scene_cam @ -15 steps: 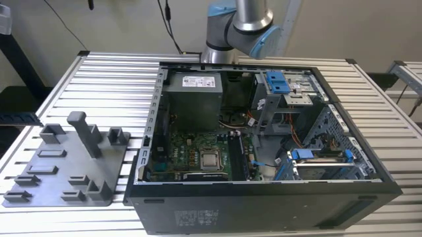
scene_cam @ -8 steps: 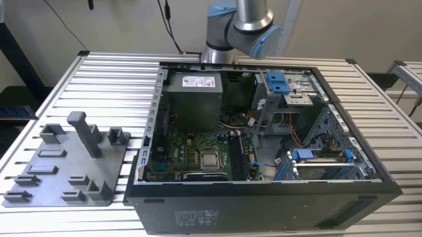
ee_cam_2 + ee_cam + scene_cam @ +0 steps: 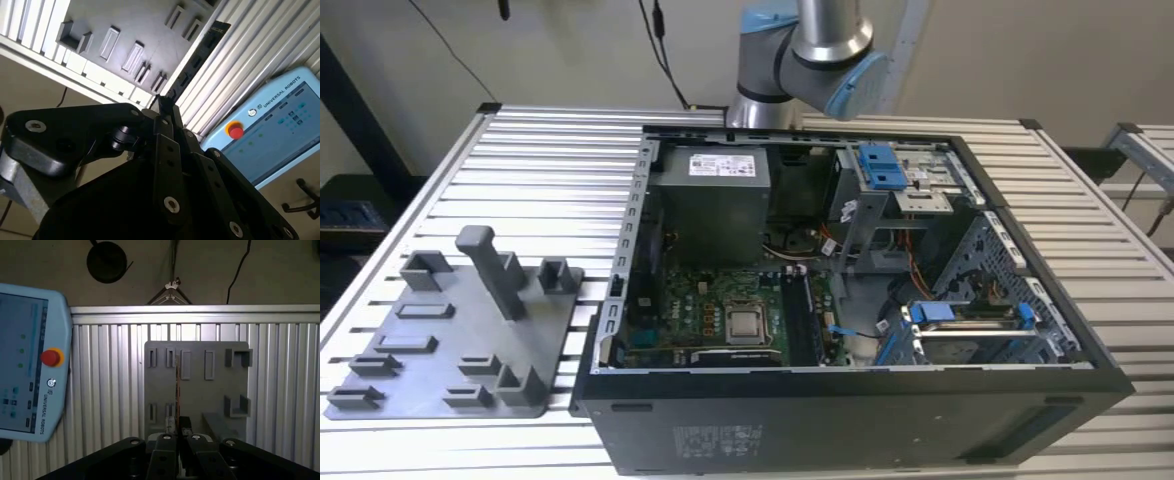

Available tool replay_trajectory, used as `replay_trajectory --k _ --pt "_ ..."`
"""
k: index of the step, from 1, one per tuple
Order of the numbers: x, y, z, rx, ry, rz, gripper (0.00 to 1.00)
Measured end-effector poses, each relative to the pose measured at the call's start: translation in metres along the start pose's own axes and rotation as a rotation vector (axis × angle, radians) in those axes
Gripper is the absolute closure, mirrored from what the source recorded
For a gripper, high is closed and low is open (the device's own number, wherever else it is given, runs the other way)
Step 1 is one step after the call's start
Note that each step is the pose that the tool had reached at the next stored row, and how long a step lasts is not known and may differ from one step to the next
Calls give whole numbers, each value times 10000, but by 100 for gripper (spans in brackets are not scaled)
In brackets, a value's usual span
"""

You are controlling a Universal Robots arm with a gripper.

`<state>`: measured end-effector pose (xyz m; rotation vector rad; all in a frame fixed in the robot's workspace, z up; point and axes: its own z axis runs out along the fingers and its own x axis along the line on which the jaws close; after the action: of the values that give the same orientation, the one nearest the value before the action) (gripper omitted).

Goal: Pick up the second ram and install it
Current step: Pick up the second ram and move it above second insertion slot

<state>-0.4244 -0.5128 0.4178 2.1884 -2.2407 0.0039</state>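
In both wrist views my gripper is shut on the second ram. The second wrist view shows the ram as a slim dark strip reaching out from the fingertips. Seen edge-on in the first wrist view, the ram is a thin line. It hangs in the air, well clear of the grey tray behind it. In the exterior view the tray lies at the exterior view's left of the open computer case. The green motherboard lies inside the case.
The arm's base joints stand behind the case. A blue teach pendant with a red button rests on the slatted aluminium table. Inside the case are a power supply and blue-clipped drive bays.
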Motion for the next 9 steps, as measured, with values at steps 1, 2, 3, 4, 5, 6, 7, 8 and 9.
replay_trajectory --k 1,2,3,4,5,6,7,8,9 --pt "0 0 0 1 -1 -1 86" --pt "0 0 -1 1 -1 0 86" --pt "0 0 -1 0 0 0 86" --pt "0 0 -2 0 1 -1 86" --pt "0 -1 -2 0 0 -1 86" --pt "0 -7 -5 -3 3 -2 86" --pt "0 -18 -5 -4 3 -3 86" --pt "-1 -32 -3 -3 0 -1 86" --pt "-1 -52 -3 -9 1 -2 86"
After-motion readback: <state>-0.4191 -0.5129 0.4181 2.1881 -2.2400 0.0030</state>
